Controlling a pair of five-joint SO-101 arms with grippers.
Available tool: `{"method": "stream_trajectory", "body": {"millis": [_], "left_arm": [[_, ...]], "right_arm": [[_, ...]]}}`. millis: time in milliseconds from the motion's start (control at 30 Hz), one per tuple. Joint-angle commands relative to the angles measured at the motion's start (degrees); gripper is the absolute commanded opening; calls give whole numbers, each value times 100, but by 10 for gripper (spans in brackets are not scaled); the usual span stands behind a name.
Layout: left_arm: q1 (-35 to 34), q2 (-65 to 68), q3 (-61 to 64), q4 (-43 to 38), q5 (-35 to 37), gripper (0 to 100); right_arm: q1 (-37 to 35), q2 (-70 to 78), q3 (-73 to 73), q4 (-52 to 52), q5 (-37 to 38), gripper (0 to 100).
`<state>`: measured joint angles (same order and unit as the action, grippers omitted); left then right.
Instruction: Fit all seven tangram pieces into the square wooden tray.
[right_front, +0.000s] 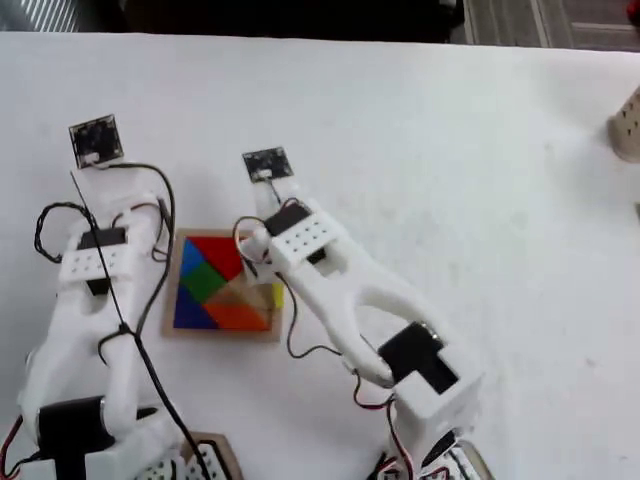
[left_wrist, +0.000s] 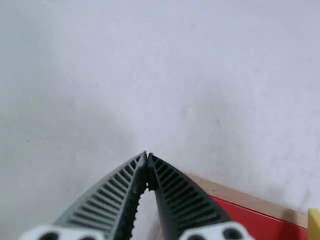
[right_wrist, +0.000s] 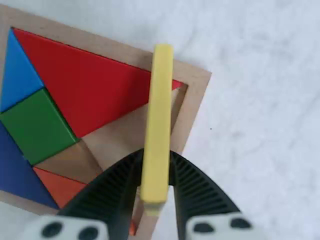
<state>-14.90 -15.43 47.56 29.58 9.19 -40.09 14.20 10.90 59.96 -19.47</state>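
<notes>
tray: bare gap by 3 o'clock rim | right hand grips thin yellow piece on edge above it | left hand closed, empty, at tray's 9 o'clock

white table, sq wooden tray lying flat on it, twd left-front

White table spread beneath the right gripper; pale perforated holder standing on it, ahead of the gripper and well off to its right.
</notes>
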Motion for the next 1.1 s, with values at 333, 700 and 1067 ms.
{"method": "stream_trajectory", "body": {"millis": [333, 700, 1067], "left_arm": [[-4, -40, -193, -158, -44, 27], [4, -40, -185, -149, -62, 27], [-4, -40, -185, -132, -70, 27]], "right_arm": [[-330, 84, -448, 92, -501, 49], [-462, -224, -712, 752, 158, 272], [145, -1165, -862, 1596, 844, 272]]}}
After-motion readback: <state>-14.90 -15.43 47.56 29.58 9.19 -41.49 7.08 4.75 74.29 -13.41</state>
